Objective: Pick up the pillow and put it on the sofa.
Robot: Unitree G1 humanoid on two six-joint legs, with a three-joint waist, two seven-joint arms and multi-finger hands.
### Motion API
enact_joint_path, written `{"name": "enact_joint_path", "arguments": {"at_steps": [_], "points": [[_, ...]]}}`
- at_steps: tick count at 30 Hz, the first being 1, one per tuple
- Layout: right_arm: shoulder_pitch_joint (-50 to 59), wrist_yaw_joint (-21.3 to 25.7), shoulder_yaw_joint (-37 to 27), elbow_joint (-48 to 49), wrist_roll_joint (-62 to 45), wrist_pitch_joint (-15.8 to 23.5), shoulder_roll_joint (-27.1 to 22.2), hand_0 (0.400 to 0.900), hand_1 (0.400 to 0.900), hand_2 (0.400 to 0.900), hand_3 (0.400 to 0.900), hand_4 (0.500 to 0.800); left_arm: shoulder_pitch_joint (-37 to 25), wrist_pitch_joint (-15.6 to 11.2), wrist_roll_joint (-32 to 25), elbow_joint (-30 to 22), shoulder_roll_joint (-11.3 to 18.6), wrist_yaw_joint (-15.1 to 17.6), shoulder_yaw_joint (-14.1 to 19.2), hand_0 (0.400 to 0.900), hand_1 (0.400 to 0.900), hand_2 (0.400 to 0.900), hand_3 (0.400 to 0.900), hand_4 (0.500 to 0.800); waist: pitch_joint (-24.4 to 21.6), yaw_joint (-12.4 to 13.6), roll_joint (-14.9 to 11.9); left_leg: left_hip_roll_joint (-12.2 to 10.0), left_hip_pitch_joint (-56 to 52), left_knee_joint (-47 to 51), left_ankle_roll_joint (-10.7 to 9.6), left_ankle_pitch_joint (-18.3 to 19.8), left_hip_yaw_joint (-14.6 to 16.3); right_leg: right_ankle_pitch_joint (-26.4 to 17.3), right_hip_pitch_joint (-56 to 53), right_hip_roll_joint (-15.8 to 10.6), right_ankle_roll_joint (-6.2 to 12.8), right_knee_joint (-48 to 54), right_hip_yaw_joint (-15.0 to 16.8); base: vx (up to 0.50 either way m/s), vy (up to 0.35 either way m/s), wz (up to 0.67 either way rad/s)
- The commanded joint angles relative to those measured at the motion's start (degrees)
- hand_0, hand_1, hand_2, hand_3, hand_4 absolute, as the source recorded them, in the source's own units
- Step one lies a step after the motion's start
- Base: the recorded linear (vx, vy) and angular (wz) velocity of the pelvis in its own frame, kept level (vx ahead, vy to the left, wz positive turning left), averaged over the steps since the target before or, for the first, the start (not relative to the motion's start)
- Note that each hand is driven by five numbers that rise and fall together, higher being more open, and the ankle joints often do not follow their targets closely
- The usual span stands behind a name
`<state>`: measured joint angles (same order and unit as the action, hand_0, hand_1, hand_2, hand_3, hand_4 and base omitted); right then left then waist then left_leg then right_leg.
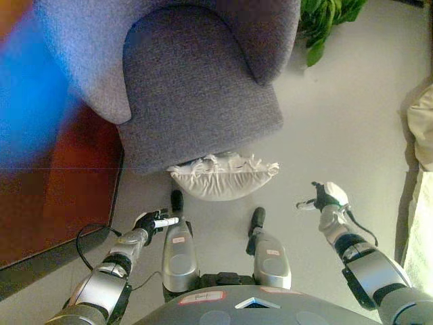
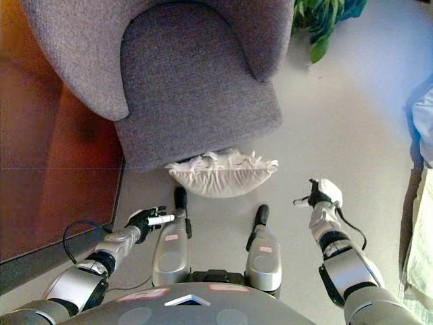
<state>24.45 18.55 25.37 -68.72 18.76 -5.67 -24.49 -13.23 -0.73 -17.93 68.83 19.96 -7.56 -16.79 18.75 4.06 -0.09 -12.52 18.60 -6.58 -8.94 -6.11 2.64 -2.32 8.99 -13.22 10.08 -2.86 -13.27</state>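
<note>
A cream pillow (image 1: 224,176) with a frilled edge lies on the floor against the front of the grey sofa chair (image 1: 193,88). It also shows in the right eye view (image 2: 222,173). My left hand (image 1: 153,221) hangs low to the pillow's left, fingers relaxed, holding nothing. My right hand (image 1: 327,197) is to the pillow's right, open and empty. Both hands are apart from the pillow.
A reddish-brown surface (image 1: 54,189) lies on the left beside the chair. A green plant (image 1: 325,20) stands at the back right. Pale fabric (image 1: 421,128) shows at the right edge. The floor (image 1: 338,122) is light grey.
</note>
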Motion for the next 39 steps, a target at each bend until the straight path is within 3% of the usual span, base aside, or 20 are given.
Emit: {"name": "enact_joint_path", "arguments": {"at_steps": [1, 6, 11, 21, 39], "points": [[7.3, 1.6, 2.3, 2.1, 7.6, -2.9, -4.9, 0.900, 0.900, 0.900, 0.900, 0.800, -1.4, -1.0, -2.7, 0.8, 2.9, -1.0, -2.4, 0.900, 0.900, 0.900, 0.900, 0.800, 2.6, 3.1, 1.2, -0.2, 2.6, -2.0, 0.4, 1.2, -4.6, -4.3, 3.1, -7.9, 2.97, -0.8, 1.9, -0.05, -0.011, 0.18], [14.3, -1.9, 6.6, 2.2, 9.4, -4.9, -5.9, 0.900, 0.900, 0.900, 0.900, 0.800, -3.0, -0.3, -6.0, -1.1, 2.7, -0.5, -3.6, 0.900, 0.900, 0.900, 0.900, 0.800, 4.4, 4.7, 2.7, 1.4, 5.7, -3.1, 0.6, 1.1, -5.9, -3.7, 5.2, -8.7, 2.97, -2.0, 1.8, -0.05, 0.016, 0.13], [19.6, -4.5, 8.9, 3.1, 6.0, -4.5, -5.4, 0.900, 0.900, 0.900, 0.900, 0.800, -3.6, -0.4, -8.7, -4.0, 2.2, -0.1, -4.0, 0.900, 0.900, 0.900, 0.900, 0.800, 6.1, 5.9, 3.9, 2.6, 8.7, -4.5, 0.8, 0.9, -6.4, -3.2, 7.5, -9.1, 2.78, -3.4, 2.1, -0.04, 0.046, 0.05], [25.0, -6.5, 10.3, 5.1, -1.4, -5.2, -4.4, 0.900, 0.900, 0.900, 0.900, 0.800, -4.4, -2.4, -13.9, -10.6, 1.3, 0.4, -5.0, 0.900, 0.900, 0.900, 0.900, 0.800, 10.0, 7.0, 5.9, 5.0, 12.8, -5.9, 1.7, 0.3, -7.0, -2.8, 12.2, -9.7, 2.16, -6.6, 2.6, -0.04, 0.065, 0.06], [28.7, -10.4, 11.5, 3.9, -3.1, -7.7, -1.8, 0.900, 0.900, 0.900, 0.900, 0.800, -5.5, -5.9, -18.5, -15.0, -0.3, 3.0, -5.5, 0.900, 0.900, 0.900, 0.900, 0.800, 11.0, 8.0, 6.9, 6.5, 17.3, -4.8, 2.6, -1.2, -7.2, -2.9, 19.3, -9.3, 1.93, -9.7, 2.5, -0.02, 0.030, 0.05]]}}
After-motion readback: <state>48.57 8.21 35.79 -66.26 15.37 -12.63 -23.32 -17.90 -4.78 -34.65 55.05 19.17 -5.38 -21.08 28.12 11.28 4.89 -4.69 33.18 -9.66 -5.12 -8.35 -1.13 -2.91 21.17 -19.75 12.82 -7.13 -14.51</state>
